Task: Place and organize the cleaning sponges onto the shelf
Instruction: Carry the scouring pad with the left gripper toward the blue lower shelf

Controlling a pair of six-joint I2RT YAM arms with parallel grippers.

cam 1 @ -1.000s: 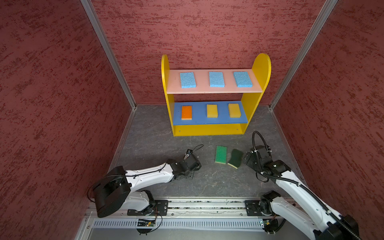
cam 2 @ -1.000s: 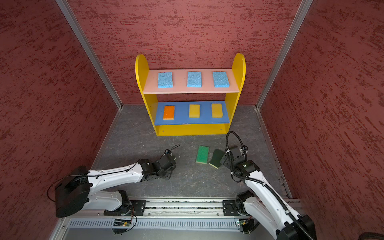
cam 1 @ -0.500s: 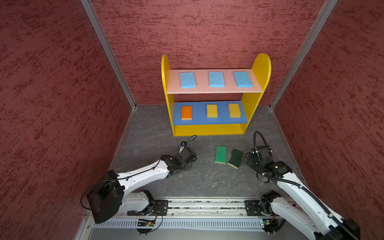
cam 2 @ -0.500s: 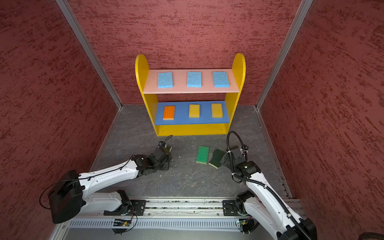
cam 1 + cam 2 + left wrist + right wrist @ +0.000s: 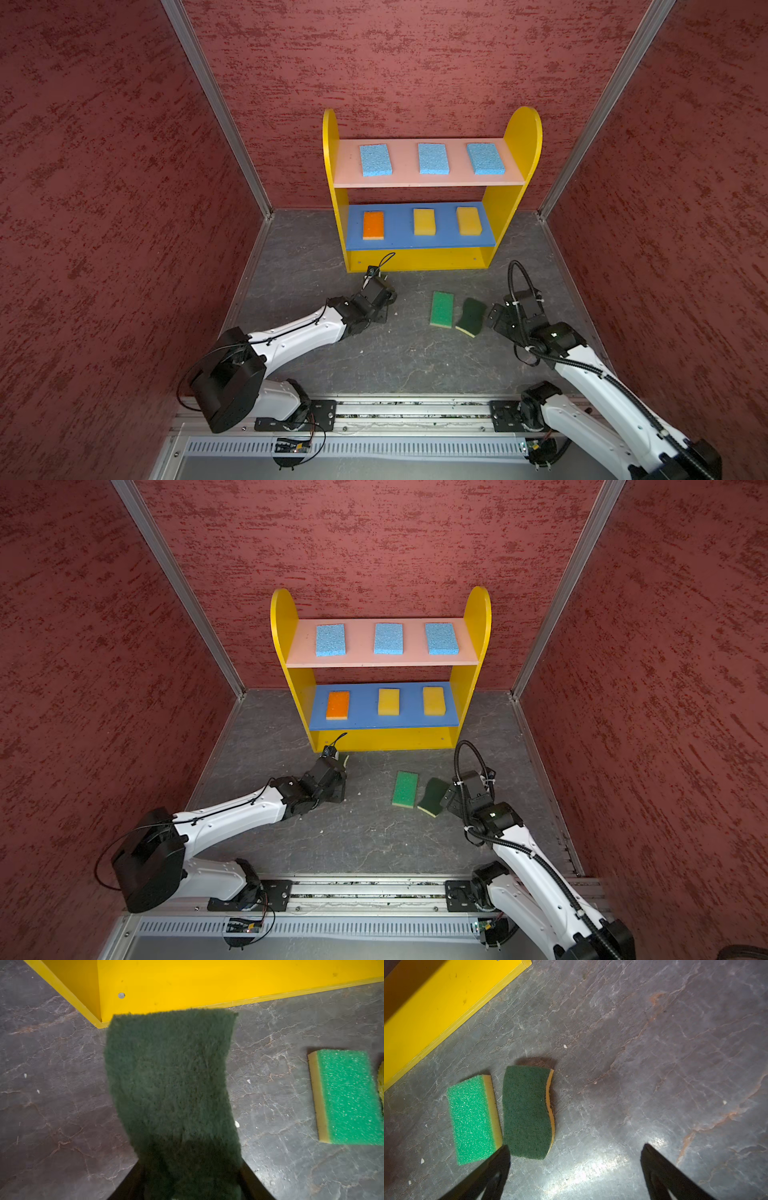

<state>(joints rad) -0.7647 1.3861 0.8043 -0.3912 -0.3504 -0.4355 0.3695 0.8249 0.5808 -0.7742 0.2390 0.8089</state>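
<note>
My left gripper (image 5: 190,1167) is shut on a dark green wavy-edged sponge (image 5: 170,1088), held low just in front of the left end of the shelf's yellow bottom level (image 5: 207,982). In both top views this gripper (image 5: 380,286) sits by the shelf (image 5: 515,137). A bright green-topped sponge (image 5: 441,308) and a second dark green wavy sponge (image 5: 471,316) lie side by side on the floor. Just to their right, my right gripper (image 5: 575,1151) stands open and empty, one fingertip (image 5: 502,1153) near the wavy sponge (image 5: 527,1111).
Three light blue sponges (image 5: 432,158) lie on the pink board. An orange-topped sponge (image 5: 372,224) and two yellow sponges (image 5: 424,221) lie on the blue board. Red walls close in on three sides. The arms' rail (image 5: 415,411) runs along the front.
My left arm has carried the dark green sponge away from the rail, up to the shelf's lower left corner. The right arm has hardly moved.
</note>
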